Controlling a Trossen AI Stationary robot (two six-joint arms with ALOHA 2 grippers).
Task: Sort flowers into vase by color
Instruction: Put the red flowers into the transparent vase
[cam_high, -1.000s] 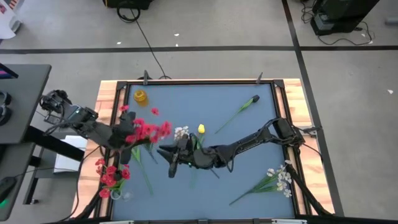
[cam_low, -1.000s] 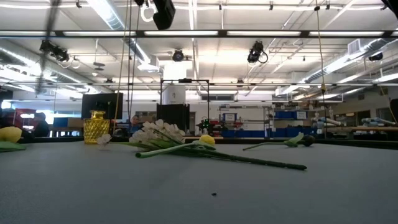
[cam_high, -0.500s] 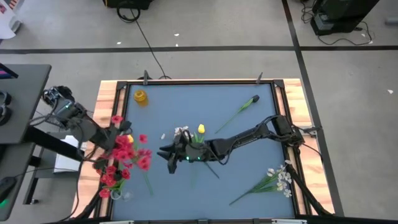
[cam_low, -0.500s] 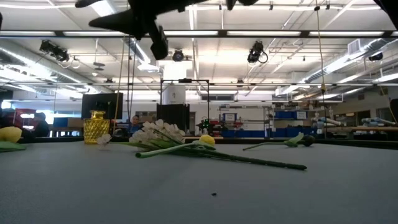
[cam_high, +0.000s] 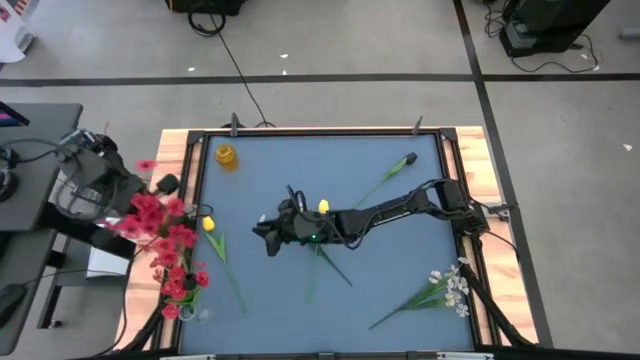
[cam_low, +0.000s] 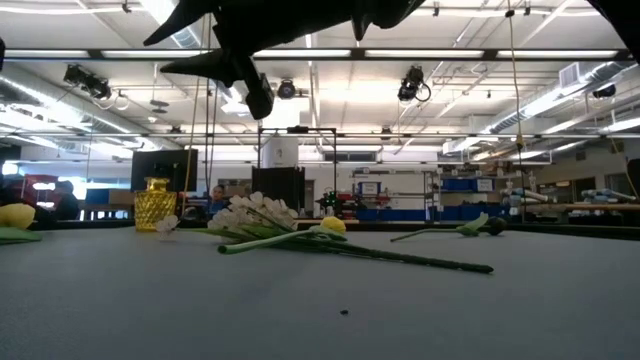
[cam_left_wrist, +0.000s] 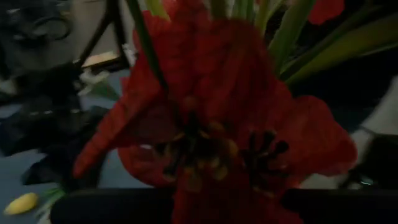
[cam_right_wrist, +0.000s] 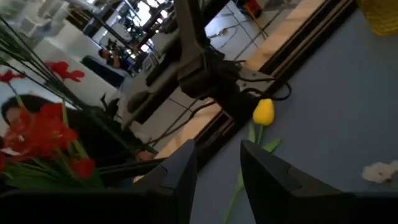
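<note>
Your left hand (cam_high: 150, 205) sits over the surface's left edge, clamped on a bunch of red flowers (cam_high: 165, 240), their blossoms filling the left wrist view (cam_left_wrist: 211, 124). I read that as carrying them away from the clear vase (cam_high: 190, 312) at the near-left corner, where other red sprigs (cam_high: 178, 290) still stand.

Your right hand (cam_high: 268, 232) hovers mid-surface above a white sprig (cam_low: 255, 215) and a yellow bud (cam_high: 323, 207). Its fingers (cam_right_wrist: 180, 168) stand partly apart with nothing between them, probably ready for the next pick.

The yellow vase (cam_high: 226, 156) waits at the far-left corner. Another yellow tulip (cam_high: 209, 224) lies near the left edge, a dark-budded stem (cam_high: 385, 180) lies far right, and a white spray (cam_high: 440, 290) lies near right.
</note>
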